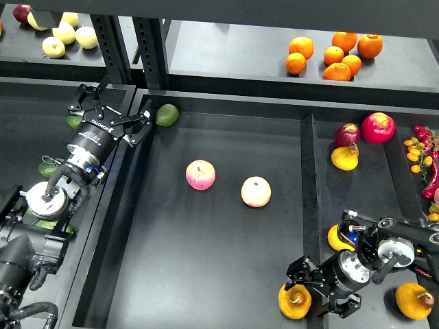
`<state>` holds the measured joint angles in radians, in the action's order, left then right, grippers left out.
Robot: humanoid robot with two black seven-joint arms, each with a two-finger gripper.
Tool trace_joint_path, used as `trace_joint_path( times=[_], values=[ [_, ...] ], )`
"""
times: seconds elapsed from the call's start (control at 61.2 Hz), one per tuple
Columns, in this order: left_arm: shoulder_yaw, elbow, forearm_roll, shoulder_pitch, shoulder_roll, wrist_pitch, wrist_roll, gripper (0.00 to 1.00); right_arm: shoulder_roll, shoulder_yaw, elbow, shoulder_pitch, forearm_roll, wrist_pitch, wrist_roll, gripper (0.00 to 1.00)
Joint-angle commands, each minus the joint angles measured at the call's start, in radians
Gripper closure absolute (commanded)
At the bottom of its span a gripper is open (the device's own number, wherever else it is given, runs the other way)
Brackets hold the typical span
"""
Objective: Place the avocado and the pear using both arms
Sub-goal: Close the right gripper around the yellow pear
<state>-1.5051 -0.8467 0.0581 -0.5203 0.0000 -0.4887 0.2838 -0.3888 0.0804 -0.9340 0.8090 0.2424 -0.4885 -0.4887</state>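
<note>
Hovering over the pear (pixel 294 301) at near right, the right gripper (pixel 306 282) is partly hiding it. Two apples (pixel 200 175) are sitting mid-tray. Farther left, the left gripper (pixel 111 112) is hovering spread; the avocado (pixel 167 114) is lying just beside it.

Two apples (pixel 200 175) (pixel 256 191) lay side by side in the middle tray (pixel 206 274). An avocado (pixel 167 114) sat in its back left corner, just beside the left claw (pixel 112 113). Oranges (pixel 334 53) rested on the shelf (pixel 226 51) behind. A pear (pixel 294 302) lay front right, under the right claw (pixel 305 282).
</note>
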Motion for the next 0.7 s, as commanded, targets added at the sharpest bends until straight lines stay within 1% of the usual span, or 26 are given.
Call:
trace_joint_path(
  times=[0.0,0.163,0.294,0.343,0.376,0.457,0.572,0.621,0.654,0.686],
  values=[
    [0.0,0.0,-0.001,0.0,0.0,0.0,0.0,0.01,0.014,-0.002,0.009,0.001,0.0,0.0,0.0,0.12],
    [0.0,-0.002,-0.001,0.002,0.0,0.0,0.0,0.01,0.024,-0.002,0.018,-0.001,0.0,0.0,0.0,0.17],
    [0.0,-0.002,-0.001,0.002,0.0,0.0,0.0,0.01,0.024,-0.002,0.021,-0.004,0.0,0.0,0.0,0.25],
    [0.0,-0.002,0.0,0.002,0.0,0.0,0.0,0.01,0.024,-0.002,0.021,-0.008,-0.002,0.0,0.0,0.31],
    [-0.001,-0.002,-0.001,0.002,0.0,0.0,0.0,0.01,0.024,-0.002,0.021,-0.008,-0.002,0.0,0.0,0.4],
    [0.0,-0.002,-0.001,0.002,0.0,0.0,0.0,0.01,0.024,-0.004,0.02,-0.013,-0.005,0.0,0.0,0.5],
    [0.0,-0.002,0.0,0.002,0.0,0.0,0.0,0.01,0.024,-0.014,0.02,-0.022,-0.006,0.0,0.0,0.6],
    [0.0,-0.002,-0.001,0.002,0.0,0.0,0.0,0.01,0.024,-0.021,0.018,-0.025,-0.006,0.0,0.0,0.62],
    [0.0,-0.002,0.0,0.002,0.0,0.0,0.0,0.01,0.024,-0.022,0.02,-0.028,-0.006,0.0,0.0,0.67],
    [0.0,-0.002,-0.001,0.002,0.0,0.0,0.0,0.01,0.024,-0.024,0.018,-0.028,-0.006,0.0,0.0,0.7]
  ],
)
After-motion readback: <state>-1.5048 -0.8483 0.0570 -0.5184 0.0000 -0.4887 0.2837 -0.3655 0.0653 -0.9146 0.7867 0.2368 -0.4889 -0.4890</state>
